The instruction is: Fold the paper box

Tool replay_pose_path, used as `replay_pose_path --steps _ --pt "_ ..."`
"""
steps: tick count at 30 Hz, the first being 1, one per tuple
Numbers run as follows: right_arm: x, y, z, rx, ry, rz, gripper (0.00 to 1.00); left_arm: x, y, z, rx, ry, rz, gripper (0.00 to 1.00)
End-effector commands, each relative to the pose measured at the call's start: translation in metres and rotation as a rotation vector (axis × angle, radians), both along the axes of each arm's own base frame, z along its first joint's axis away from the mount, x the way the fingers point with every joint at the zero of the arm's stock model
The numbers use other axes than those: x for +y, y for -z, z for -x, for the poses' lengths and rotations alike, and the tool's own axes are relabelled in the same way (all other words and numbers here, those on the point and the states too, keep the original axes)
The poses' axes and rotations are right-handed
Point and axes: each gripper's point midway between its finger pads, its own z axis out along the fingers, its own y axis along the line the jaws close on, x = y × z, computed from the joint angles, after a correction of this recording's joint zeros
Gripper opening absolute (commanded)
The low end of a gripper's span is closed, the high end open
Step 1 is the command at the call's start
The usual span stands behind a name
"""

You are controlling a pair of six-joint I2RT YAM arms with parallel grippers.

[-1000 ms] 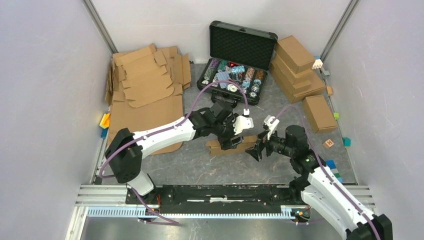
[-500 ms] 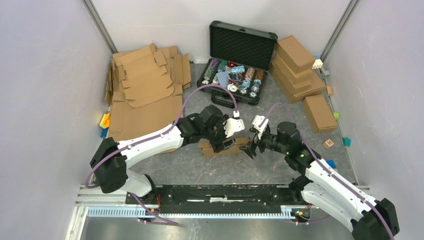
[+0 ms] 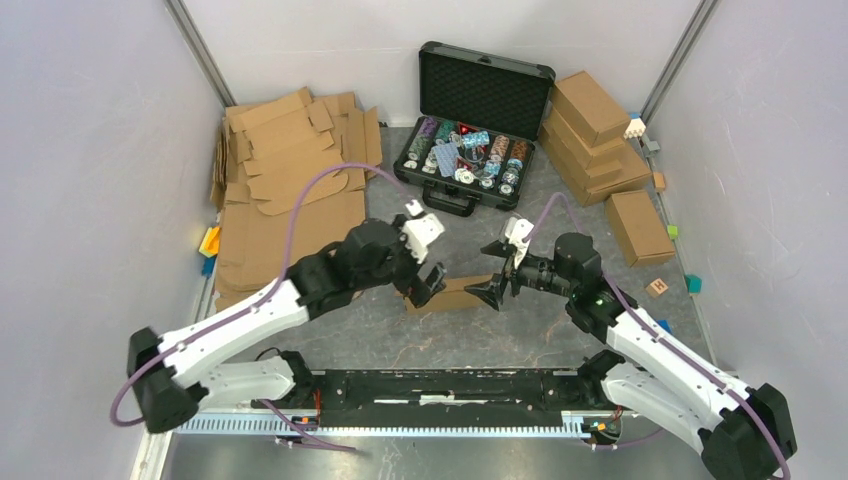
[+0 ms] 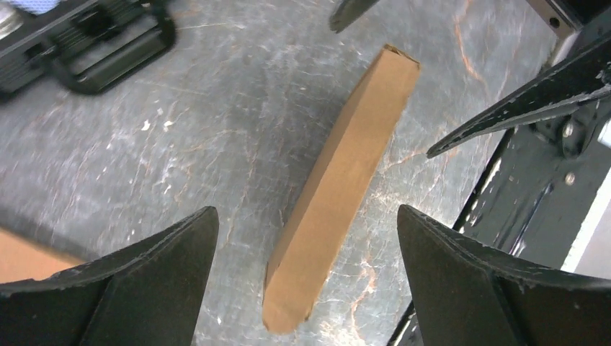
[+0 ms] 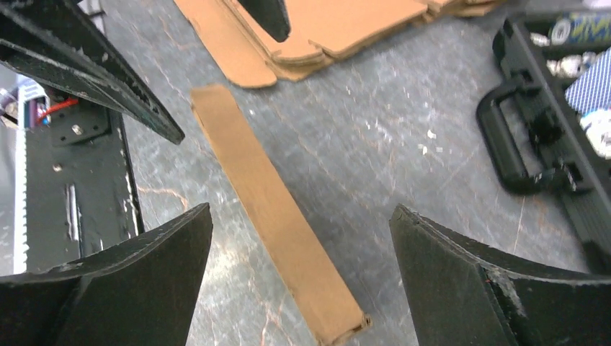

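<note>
The paper box [image 3: 452,296] is a closed brown cardboard box on the grey table between both grippers, with a long narrow face turned up. My left gripper [image 3: 426,282] hovers at its left end, jaws wide open and touching nothing. In the left wrist view the box [image 4: 339,187] runs diagonally between the open gripper [image 4: 306,213]. My right gripper [image 3: 497,281] is open at the box's right end. The right wrist view shows the box [image 5: 274,209] below the open gripper [image 5: 300,209], free of both fingers.
An open black case [image 3: 470,130] of poker chips stands behind the box. Flat cardboard blanks [image 3: 290,170] are piled at the back left. Finished boxes [image 3: 595,130] are stacked at the back right, with one more [image 3: 638,226] nearer. Small coloured blocks lie along both walls. The black rail [image 3: 450,385] runs along the near edge.
My left gripper has let go of the box, opened wide and drawn back to the left. The box has slid slightly left. The right gripper stayed open and shifted left.
</note>
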Motion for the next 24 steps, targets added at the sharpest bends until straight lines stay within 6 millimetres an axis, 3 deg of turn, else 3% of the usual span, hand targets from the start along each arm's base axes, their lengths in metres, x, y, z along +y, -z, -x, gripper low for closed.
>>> replay_pose_path --steps 1,5,8,15,19,24 --pt "0.016 -0.057 -0.002 -0.136 -0.058 -0.147 0.98 0.037 -0.023 -0.005 0.035 -0.308 0.183 1.0" --pt "0.025 -0.06 0.016 -0.263 -0.221 -0.098 0.98 0.073 -0.024 -0.009 0.07 -0.52 0.274 1.0" --pt "0.031 -0.031 0.013 -0.275 -0.304 0.131 0.98 0.094 -0.021 -0.008 0.086 -0.615 0.316 1.0" --pt "0.042 0.003 0.008 -0.257 -0.43 0.374 0.91 0.1 -0.01 0.001 0.177 -0.633 0.343 1.0" --pt "0.05 0.015 0.008 -0.24 -0.474 0.414 0.88 0.115 0.0 -0.006 0.199 -0.704 0.318 1.0" --pt "0.053 0.03 0.006 -0.217 -0.51 0.477 0.82 0.117 0.0 -0.011 0.216 -0.696 0.347 1.0"
